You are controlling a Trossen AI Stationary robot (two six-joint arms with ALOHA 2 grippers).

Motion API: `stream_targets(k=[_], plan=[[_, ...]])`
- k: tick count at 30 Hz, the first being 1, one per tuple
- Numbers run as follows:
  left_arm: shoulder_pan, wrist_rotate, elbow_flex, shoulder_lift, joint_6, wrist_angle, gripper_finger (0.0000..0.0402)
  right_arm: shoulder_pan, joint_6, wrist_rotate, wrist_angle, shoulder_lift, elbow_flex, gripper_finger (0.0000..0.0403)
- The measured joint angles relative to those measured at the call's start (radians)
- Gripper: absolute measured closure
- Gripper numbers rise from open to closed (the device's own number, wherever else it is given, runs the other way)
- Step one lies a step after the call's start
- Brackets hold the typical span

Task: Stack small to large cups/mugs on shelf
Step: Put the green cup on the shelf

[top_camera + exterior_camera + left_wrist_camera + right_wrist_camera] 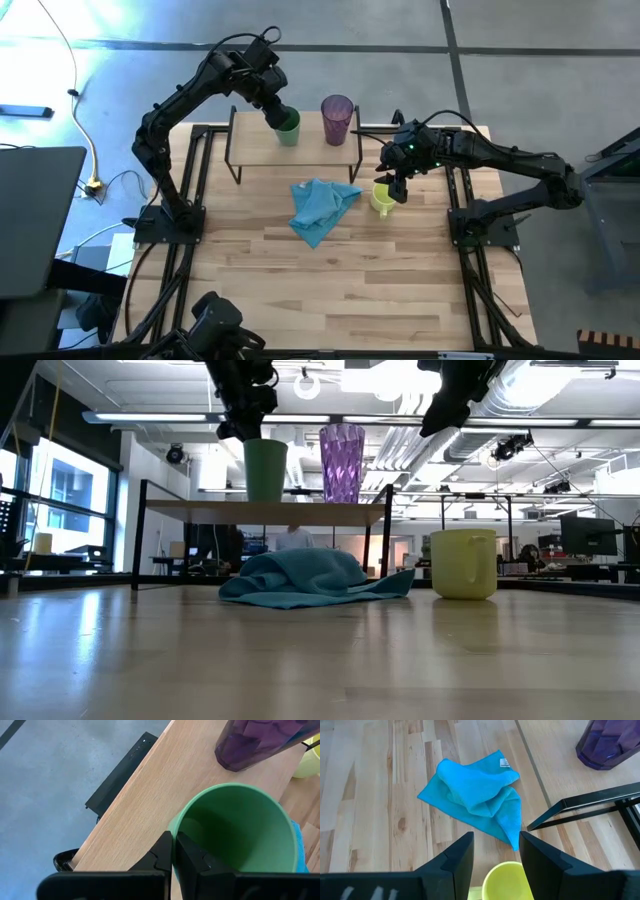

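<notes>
The left end effector [173, 851] pinches the rim of the green cup [289, 129], which stands on the shelf [262, 152] beside the purple tumbler [337, 119]. The right end effector [496, 851] hovers partly open just above the yellow mug [383, 197] on the desk [340, 280] — blue cloth [320, 207] just beside it.

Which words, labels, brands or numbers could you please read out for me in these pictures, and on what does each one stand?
No text can be read in any view.
Small white tag at one edge of the blue cloth: any print is too small to read.
Green cup, purple tumbler, yellow mug and shelf: no markings visible.
</notes>
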Motion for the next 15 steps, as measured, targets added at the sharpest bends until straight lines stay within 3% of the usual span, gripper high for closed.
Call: stream_targets(k=[15], plan=[[0.000,0.004,0.000,0.000,0.000,0.006,0.0347,0.000,0.000,0.000,0.000,0.000,0.000,0.0253]])
